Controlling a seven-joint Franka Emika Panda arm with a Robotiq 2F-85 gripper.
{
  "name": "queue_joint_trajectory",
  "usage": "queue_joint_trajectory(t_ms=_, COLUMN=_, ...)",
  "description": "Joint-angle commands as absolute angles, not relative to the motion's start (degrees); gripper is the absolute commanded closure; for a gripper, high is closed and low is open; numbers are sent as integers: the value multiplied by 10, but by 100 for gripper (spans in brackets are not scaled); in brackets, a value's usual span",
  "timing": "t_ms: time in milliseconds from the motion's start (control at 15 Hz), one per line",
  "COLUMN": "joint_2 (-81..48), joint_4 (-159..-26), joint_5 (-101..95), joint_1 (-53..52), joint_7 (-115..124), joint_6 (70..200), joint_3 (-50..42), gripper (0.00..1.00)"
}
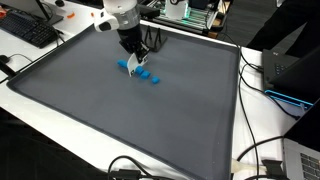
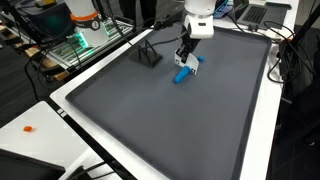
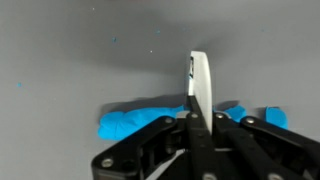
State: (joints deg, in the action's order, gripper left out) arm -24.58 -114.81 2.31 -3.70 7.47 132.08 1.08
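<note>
My gripper (image 3: 197,118) is shut on a thin white blade (image 3: 198,82) that sticks out edge-on between the fingers. Just past the blade lies a strip of blue dough (image 3: 140,123), with a separate blue piece (image 3: 272,116) to the right of it. In both exterior views the gripper (image 1: 133,60) (image 2: 188,57) hangs low over the grey mat (image 1: 120,120) (image 2: 170,120), right at the row of blue pieces (image 1: 150,77) (image 2: 184,73). Whether the blade's tip touches the dough is hidden.
A black raised rim frames the mat. A keyboard (image 1: 30,30) lies beyond the mat's corner and a laptop (image 1: 290,75) sits off one side with cables. A small black stand (image 2: 148,55) sits on the mat near the gripper. A green-lit rack (image 2: 85,35) stands behind it.
</note>
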Motion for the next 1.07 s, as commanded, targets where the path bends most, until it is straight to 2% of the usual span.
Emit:
queue_joint_trajectory(t_ms=0, joint_2=-233, joint_4=-1184, joint_5=53, joint_1=-27, joint_7=59, joint_6=1318, joint_3=23, gripper=99)
queue_joint_trajectory(t_ms=1000, joint_2=-191, joint_4=-1182, joint_5=15, joint_1=-37, joint_7=77, joint_6=1301, joint_3=6, gripper=99)
